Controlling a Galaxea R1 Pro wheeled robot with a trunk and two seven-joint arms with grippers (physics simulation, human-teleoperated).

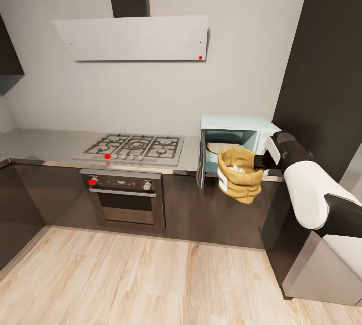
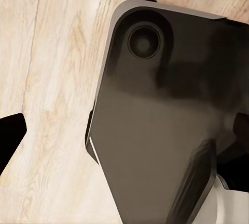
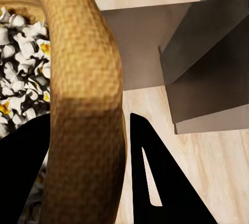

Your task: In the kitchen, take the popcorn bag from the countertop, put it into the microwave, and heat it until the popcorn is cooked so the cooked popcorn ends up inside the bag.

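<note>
Popcorn bag (image 1: 241, 174) held in air just in front of open microwave (image 1: 236, 136), near countertop (image 1: 40, 145) edge at right end, tilted slightly. Right gripper (image 1: 260, 161) clamped on bag's rolled rim, dark fingers (image 3: 155, 182) either side of burlap. Whitish popcorn (image 3: 21, 68) heaped inside bag. Microwave door swung open leftward. Gas hob (image 1: 133, 147) and oven (image 1: 125, 196) left of microwave. Left gripper (image 2: 124, 135) over wood floor (image 2: 46, 78), fingertips spread wide, nothing between.
</note>
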